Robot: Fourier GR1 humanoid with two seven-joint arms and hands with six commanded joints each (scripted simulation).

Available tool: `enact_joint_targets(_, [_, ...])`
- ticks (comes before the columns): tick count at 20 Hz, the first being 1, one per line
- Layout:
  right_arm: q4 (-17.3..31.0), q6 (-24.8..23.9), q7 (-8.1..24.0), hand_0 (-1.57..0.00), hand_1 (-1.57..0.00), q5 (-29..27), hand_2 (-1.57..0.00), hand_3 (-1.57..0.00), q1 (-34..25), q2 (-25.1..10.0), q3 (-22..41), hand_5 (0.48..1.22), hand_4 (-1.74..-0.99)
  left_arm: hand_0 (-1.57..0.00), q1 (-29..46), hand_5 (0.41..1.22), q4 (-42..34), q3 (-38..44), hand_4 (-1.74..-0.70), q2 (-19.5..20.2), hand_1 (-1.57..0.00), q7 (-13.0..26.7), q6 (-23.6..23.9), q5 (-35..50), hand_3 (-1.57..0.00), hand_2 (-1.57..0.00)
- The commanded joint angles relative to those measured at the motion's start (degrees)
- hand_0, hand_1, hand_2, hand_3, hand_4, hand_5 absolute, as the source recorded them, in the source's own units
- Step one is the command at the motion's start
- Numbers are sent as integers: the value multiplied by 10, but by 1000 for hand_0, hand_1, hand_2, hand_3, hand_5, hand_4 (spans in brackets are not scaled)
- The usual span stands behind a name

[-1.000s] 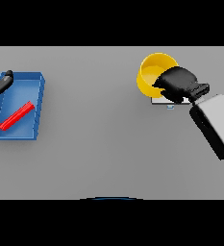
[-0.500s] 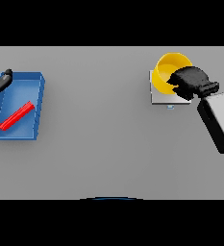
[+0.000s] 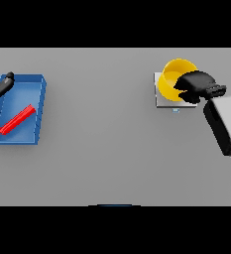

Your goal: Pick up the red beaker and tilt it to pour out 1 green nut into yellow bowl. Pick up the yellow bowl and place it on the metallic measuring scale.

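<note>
The yellow bowl [image 3: 172, 78] sits over the scale [image 3: 161, 100], a pale flat plate of which only the near and left edges show from under it; whether the bowl's base already rests on the plate or hangs just above it cannot be told from this view. The right hand [image 3: 196, 85] is at the bowl's right rim, its dark fingers curled around that edge in a grip, with the white forearm running away from the scale toward the lower right. So the bowl lies directly to the left of the hand that holds it, and the scale lies straight beneath the bowl: the relation that matters now is a vertical one, with little or no sideways shift left to make. The bowl covers most of the plate and seems a touch toward the plate's far right corner, though it looks well enough centred. I judge the task to be in its last step, the setting down of the bowl, and the next move would call for lowering if any gap remains, then loosening the fingers without dragging the rim. Far to the left of the scale a blue tray [image 3: 37, 85] holds a red beaker [image 3: 17, 119] lying on its side, and the left hand [image 3: 1, 86] shows at the tray's far left edge, fingers straight and idle.
</note>
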Motion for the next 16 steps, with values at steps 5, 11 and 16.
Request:
enact_joint_targets(5, [-2,21,13,-461,-703,-11,-799,-669,1,2,-10,971,-1563,1,0,723,6,-1,-729,-2,1,-3,-5,-1,1,1])
enact_joint_targets(11, [6,20,-4,-120,-194,5,-311,-411,-4,0,7,827,-1456,1,-8,700,26,0,-722,-12,1,-9,-9,-3,1,1])
enact_joint_targets(16, [-3,41,19,-39,-63,0,-103,-272,4,-3,5,759,-1410,1,-9,693,15,0,-720,-10,1,-9,-4,-3,1,1])
